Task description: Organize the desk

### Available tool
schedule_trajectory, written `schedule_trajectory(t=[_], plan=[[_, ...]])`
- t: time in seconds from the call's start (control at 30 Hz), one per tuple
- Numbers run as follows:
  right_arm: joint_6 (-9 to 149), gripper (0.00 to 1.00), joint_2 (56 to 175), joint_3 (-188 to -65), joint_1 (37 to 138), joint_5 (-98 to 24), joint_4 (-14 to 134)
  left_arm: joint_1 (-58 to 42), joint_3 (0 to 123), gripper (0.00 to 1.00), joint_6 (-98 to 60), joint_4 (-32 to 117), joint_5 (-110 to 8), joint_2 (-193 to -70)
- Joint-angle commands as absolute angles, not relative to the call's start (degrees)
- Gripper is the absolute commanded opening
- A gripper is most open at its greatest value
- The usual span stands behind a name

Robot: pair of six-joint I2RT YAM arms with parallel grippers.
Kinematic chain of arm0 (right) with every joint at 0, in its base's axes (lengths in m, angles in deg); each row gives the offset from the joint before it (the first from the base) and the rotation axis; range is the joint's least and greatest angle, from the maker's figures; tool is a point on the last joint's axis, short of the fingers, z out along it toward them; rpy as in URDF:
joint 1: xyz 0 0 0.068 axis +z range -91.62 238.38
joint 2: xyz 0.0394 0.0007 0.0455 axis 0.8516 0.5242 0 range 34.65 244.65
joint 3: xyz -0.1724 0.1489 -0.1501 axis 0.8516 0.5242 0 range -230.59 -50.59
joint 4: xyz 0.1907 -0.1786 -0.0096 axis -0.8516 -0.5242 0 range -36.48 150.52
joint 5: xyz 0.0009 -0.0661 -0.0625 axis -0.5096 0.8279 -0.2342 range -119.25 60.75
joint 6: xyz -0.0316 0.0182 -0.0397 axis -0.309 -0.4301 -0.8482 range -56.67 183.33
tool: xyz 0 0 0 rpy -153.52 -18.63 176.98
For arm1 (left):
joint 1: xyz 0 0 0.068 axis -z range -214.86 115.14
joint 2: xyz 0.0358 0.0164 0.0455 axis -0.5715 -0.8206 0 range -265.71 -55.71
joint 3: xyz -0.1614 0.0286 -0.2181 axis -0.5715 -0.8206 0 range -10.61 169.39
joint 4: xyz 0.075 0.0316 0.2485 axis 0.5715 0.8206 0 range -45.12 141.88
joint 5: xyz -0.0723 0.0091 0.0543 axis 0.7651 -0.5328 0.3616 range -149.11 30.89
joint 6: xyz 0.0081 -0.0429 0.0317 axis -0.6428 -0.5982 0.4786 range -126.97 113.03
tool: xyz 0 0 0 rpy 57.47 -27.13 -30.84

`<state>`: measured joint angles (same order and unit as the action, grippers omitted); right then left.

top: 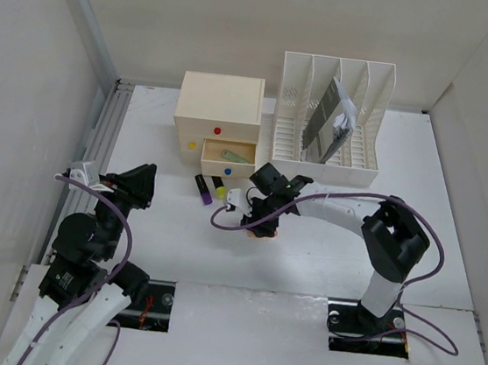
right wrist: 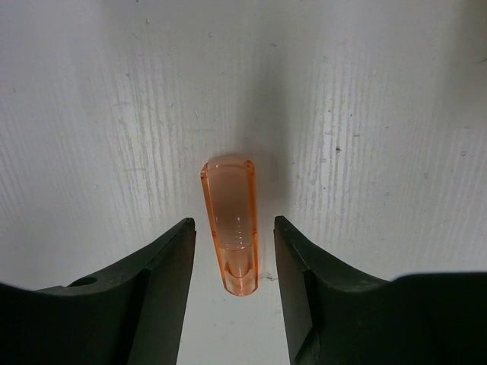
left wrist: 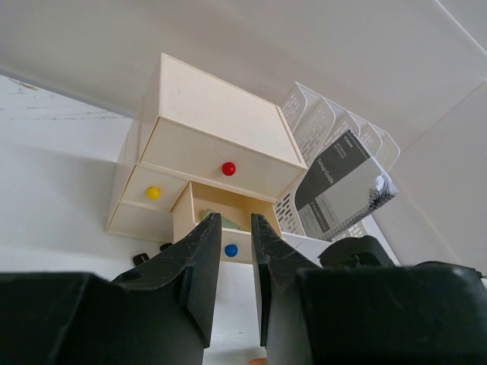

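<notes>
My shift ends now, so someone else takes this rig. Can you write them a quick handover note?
Left claw: barely open, empty, raised, facing the cream drawer box.
Right claw: open, astride the translucent orange tapered plastic piece lying on the matte white desk, not gripping it.
A purple marker and a yellow marker lie on the desk before the open blue-knobbed drawer.
Done: greenish item in that drawer, grey booklet in the white slotted rack.
To do: orange piece, markers.
</notes>
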<state>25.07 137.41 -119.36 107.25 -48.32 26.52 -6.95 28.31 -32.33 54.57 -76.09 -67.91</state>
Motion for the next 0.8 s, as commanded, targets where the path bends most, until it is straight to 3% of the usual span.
schedule_trajectory(t=[0.0, 0.6, 0.7, 0.77], plan=[[25.98, 0.52, 137.57, -118.88, 107.95, -50.08, 28.09, -7.17, 28.15, 0.20, -32.19, 52.26, -75.73, -67.22], [26.50, 0.54, 142.05, -120.02, 108.48, -48.95, 29.14, -7.17, 28.15, 0.20, -32.19, 52.26, -76.25, -67.22], [26.51, 0.43, 142.66, -119.49, 108.48, -48.24, 29.67, -7.17, 28.15, 0.20, -32.19, 52.26, -76.25, -67.22], [26.51, 0.30, 142.67, -119.49, 109.10, -47.36, 30.20, -7.17, 28.15, 0.20, -32.19, 52.26, -76.25, -67.22]])
